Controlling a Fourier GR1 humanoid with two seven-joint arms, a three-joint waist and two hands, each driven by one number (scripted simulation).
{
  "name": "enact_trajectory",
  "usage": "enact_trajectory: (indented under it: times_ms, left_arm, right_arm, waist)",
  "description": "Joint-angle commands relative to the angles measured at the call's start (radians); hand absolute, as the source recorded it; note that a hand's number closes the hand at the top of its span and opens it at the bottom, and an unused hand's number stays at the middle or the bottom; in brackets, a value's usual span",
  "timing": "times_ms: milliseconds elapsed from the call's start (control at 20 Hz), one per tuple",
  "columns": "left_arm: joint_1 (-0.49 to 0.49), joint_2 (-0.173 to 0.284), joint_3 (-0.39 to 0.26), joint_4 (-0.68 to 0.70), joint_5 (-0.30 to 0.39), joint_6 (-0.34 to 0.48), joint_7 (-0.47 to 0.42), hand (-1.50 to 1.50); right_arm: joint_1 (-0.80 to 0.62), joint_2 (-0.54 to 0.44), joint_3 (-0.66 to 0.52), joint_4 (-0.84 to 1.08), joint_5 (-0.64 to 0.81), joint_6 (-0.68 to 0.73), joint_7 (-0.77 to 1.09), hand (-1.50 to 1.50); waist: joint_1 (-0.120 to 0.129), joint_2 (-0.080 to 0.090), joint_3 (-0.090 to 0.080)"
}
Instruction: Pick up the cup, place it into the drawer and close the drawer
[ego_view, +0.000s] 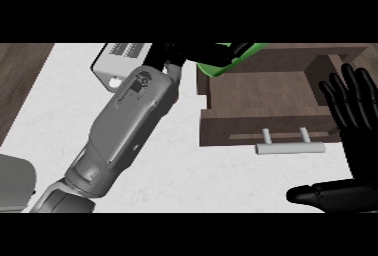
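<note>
The green cup (221, 68) shows only in part, at the back left corner of the open drawer (266, 123). My left hand (198, 51) is shut on it and hides most of it. Whether the cup is over the drawer's inside or over its rim I cannot tell. The drawer is a brown wooden box pulled out towards me, with a pale bar handle (290, 148) on its front. My right hand (356, 114) rests open at the right edge, fingers up, just right of the drawer's front.
A white slotted appliance (118, 57) stands at the back, left of my left forearm (125, 125). A grey object (15, 182) sits at the lower left edge. The white counter (192, 175) ends at a brown wooden strip (18, 85) on the left.
</note>
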Motion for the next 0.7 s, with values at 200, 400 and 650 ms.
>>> enact_trajectory:
  times_ms: [200, 400, 650]
  left_arm:
    - [-0.08, 0.0, -0.102, 0.21, 0.129, 0.053, -0.11, 1.5]
    - [-0.128, 0.0, -0.182, 0.245, 0.193, 0.073, -0.052, 1.5]
    - [-0.177, 0.0, -0.278, 0.347, 0.218, 0.124, -0.108, 1.5]
  right_arm:
    - [-0.02, 0.0, -0.002, 0.043, 0.016, 0.003, -0.029, -1.5]
    - [0.011, 0.003, -0.011, 0.055, 0.014, 0.021, -0.078, -1.5]
    - [-0.023, -0.001, 0.014, 0.038, -0.004, 0.03, -0.041, -1.5]
  waist:
    - [-0.015, 0.005, 0.0]
    - [-0.016, 0.002, 0.0]
    - [-0.058, 0.012, 0.001]
